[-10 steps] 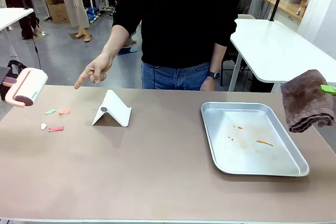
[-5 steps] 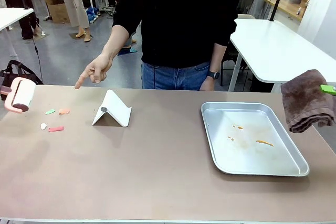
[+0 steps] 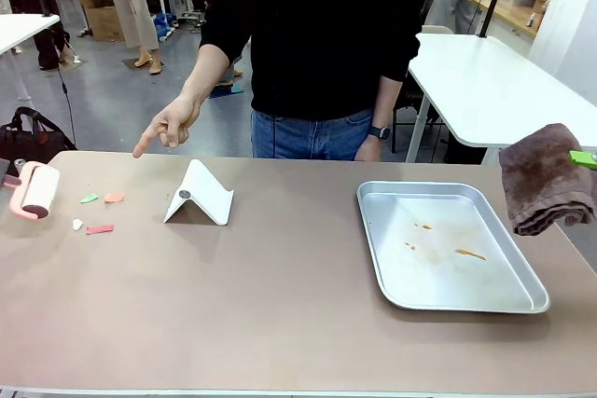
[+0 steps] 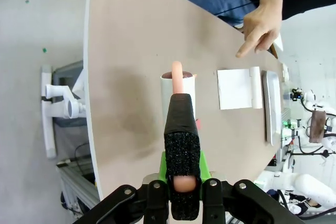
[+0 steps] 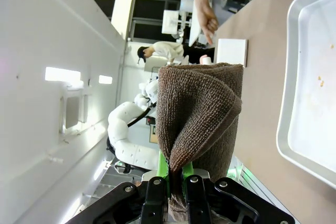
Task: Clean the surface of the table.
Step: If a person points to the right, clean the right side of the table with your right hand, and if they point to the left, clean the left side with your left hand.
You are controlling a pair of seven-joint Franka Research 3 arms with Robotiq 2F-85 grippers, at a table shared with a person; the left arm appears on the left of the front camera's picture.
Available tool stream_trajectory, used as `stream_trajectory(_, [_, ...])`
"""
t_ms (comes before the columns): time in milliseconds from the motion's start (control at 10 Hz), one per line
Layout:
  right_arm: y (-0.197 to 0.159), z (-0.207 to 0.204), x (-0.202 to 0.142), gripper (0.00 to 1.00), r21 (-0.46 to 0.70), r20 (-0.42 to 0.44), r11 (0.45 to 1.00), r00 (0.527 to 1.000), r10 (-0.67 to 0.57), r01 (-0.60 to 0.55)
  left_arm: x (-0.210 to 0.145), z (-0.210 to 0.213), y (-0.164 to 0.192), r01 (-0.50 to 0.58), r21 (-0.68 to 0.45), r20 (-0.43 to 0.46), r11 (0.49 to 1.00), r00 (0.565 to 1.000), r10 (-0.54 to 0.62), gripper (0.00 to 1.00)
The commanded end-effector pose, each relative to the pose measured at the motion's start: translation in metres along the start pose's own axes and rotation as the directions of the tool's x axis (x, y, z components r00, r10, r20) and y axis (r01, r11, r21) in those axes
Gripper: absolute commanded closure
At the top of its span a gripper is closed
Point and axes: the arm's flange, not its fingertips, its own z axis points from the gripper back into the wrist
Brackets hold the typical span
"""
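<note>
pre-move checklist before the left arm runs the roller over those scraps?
1. Lint roller clamped in left end effector: ok.
2. Towel clamped in right end effector, off to the side: ok.
3. Scraps lie on table, just beyond the roller: ok.
4. Roller touching table: cannot tell.
5. Person's hand out of the way: not ok, pointing close to the scraps.
6. White stand apart from scraps: ok.

Front across table [image 3: 280,323], wrists close — sharing tray [image 3: 410,272]
</note>
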Motion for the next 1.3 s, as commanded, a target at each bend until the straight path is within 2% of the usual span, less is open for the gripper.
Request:
stream_trajectory(0, [0.002,0.001,-0.001,1.00,0.005,-0.007,1.000,1.000,-0.004,0.004,0.008,0.001,0.005,-0.050,0.004,-0.042,0.999,0.998,0.050,0.78])
stream_trajectory(500, [0.002,0.001,-0.001,1.00,0.005,-0.007,1.000,1.000,-0.004,0.004,0.000,-0.028,-0.008,-0.054,0.024,-0.096,0.998,0.994,0.056,0.78])
stream_trajectory(900, [0.002,0.001,-0.001,1.00,0.005,-0.007,1.000,1.000,-0.004,0.004,-0.005,-0.058,-0.021,-0.009,0.053,-0.153,0.999,0.988,0.017,0.78])
stream_trajectory(1200, [0.002,0.001,-0.001,1.00,0.005,-0.007,1.000,1.000,-0.004,0.004,-0.007,-0.074,-0.021,0.012,0.084,-0.152,0.996,0.988,0.001,0.78])
